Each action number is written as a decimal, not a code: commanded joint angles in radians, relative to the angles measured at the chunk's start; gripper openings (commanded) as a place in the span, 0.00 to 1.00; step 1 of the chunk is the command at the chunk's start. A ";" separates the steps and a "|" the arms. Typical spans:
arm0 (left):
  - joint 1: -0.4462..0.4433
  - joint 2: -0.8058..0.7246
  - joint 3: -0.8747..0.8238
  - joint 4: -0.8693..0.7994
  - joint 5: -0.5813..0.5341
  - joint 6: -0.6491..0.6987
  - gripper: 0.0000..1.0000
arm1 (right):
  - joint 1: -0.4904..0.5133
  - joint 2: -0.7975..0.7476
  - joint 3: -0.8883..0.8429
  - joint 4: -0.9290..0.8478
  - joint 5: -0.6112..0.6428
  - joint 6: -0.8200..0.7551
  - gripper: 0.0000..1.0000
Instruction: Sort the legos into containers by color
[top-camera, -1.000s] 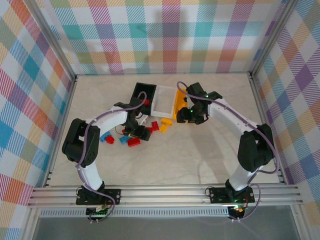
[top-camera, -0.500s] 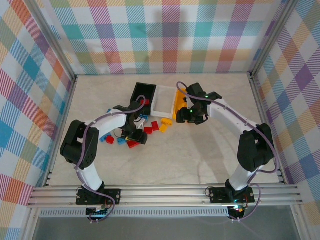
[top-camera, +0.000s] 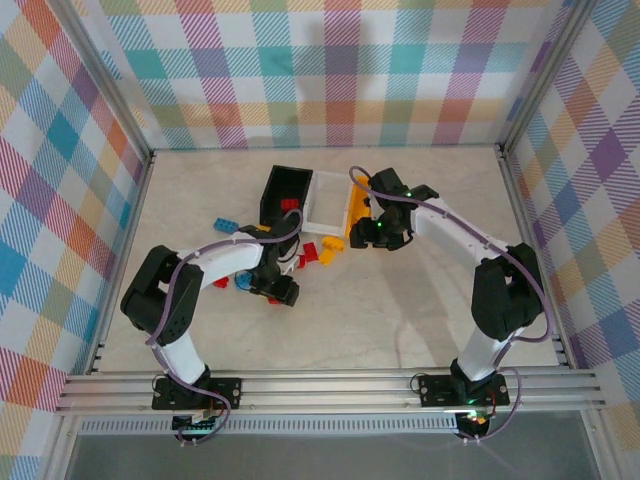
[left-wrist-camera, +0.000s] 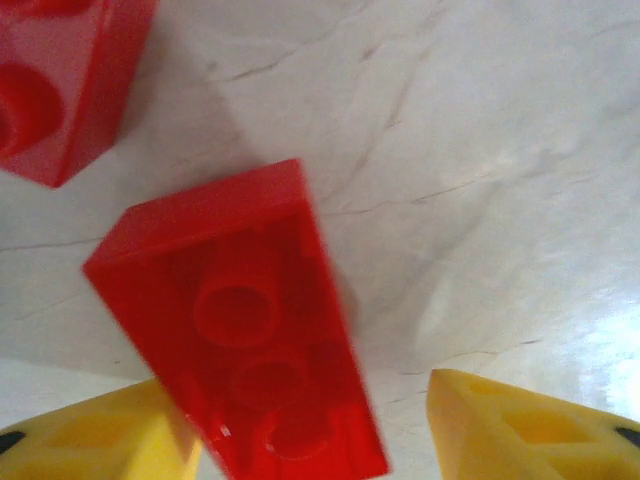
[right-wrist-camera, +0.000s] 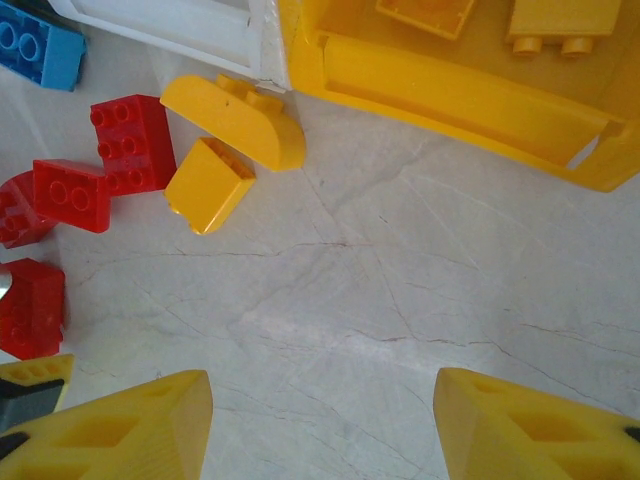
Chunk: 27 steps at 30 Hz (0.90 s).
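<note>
A red lego lies on the table between the yellow fingers of my left gripper. It rests against the left finger, and a gap separates it from the right finger, so the jaws are open. Another red lego lies just beyond. In the top view the left gripper is low over the loose legos. The black, white and yellow-orange containers stand side by side. My right gripper hangs open over bare table, just in front of the yellow-orange container.
Two yellow legos and several red ones lie left of the right gripper, with a blue one by the white container's corner. Blue legos lie close to the left arm. Metal rails frame the table.
My left gripper has moved nearer and lower onto the red lego, and its jaws have narrowed around it. The right arm has stayed where it was.
</note>
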 joint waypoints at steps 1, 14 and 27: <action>-0.004 -0.001 -0.002 0.015 -0.100 -0.057 0.57 | 0.007 -0.023 -0.017 0.008 -0.008 0.015 0.61; -0.004 0.083 0.068 0.047 -0.089 -0.149 0.49 | 0.007 -0.043 -0.037 0.013 -0.010 0.001 0.61; -0.004 -0.015 0.068 -0.029 -0.035 -0.158 0.31 | 0.007 -0.060 -0.068 0.011 -0.001 -0.028 0.61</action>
